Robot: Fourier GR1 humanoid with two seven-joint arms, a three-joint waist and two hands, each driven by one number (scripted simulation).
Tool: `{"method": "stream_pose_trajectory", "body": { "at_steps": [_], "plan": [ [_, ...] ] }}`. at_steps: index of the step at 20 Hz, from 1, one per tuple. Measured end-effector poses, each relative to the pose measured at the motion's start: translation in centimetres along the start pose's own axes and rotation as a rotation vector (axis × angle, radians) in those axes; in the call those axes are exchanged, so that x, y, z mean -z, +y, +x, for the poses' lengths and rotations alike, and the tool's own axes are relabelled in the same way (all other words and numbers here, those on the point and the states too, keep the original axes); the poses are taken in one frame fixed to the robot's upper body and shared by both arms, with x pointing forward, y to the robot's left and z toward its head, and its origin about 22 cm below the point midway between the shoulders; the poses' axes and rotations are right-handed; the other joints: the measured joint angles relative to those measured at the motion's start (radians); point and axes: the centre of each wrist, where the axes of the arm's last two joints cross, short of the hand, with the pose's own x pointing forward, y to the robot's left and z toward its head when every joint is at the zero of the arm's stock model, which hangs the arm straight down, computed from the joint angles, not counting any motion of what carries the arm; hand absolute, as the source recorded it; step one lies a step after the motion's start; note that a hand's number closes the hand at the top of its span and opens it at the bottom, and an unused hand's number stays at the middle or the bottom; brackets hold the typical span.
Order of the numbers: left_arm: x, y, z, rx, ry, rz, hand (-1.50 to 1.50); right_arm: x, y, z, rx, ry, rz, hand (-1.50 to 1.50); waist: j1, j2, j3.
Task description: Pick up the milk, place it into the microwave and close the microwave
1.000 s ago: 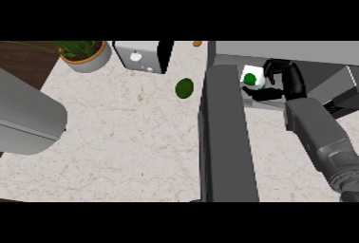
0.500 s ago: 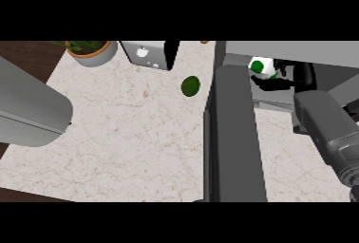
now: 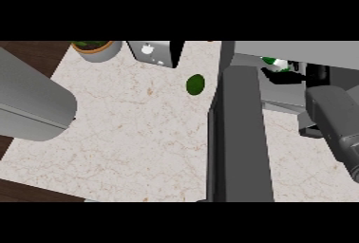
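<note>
Milk (image 3: 276,61): small white container with green marking, only partly visible. It sits inside the microwave (image 3: 294,49), at the top of the opening, tucked under the front edge of the grey top panel.

Microwave door (image 3: 240,137): dark grey, swung open, running as a long slab from the oven front down to the view's lower edge.

Right hand (image 3: 279,76): black, inside the oven cavity, just below and to the right of the milk and apparently touching it. Whether it has hold of the milk cannot be told.

Right forearm (image 3: 336,118): grey, entering from the lower right and reaching up into the opening.

Large rounded object: grey, standing on the counter at the view's left edge; the left arm is out of sight.

Change: a second ago the right hand was plainly wrapped around the milk, lower in the opening. The milk now lies deeper, more hidden by the top panel, and the forearm reaches farther in.

Other items: potted plant (image 3: 95,47) at the counter's far left; dark green oval item (image 3: 195,84) near the door.
</note>
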Motion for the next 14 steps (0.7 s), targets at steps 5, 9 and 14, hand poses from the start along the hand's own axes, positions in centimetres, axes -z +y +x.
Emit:
{"method": "stream_pose_trajectory", "body": {
  "at_steps": [5,9,14],
  "plan": [
    [0.5,0.2,0.0,0.006,-0.010,-0.007,-1.50,0.4,-0.5,0.2,-0.007,-0.001,-0.020,1.50,0.010,0.008,0.001],
    [0.7,0.5,0.0,0.018,-0.002,-0.006,-1.50,0.7,-1.1,0.3,-0.012,-0.002,-0.030,1.50,0.016,0.013,0.002],
    [0.9,0.7,0.1,0.040,0.005,-0.011,-1.50,0.9,-1.8,0.4,-0.016,-0.002,-0.041,1.50,0.025,0.018,0.003]
  ]
}}
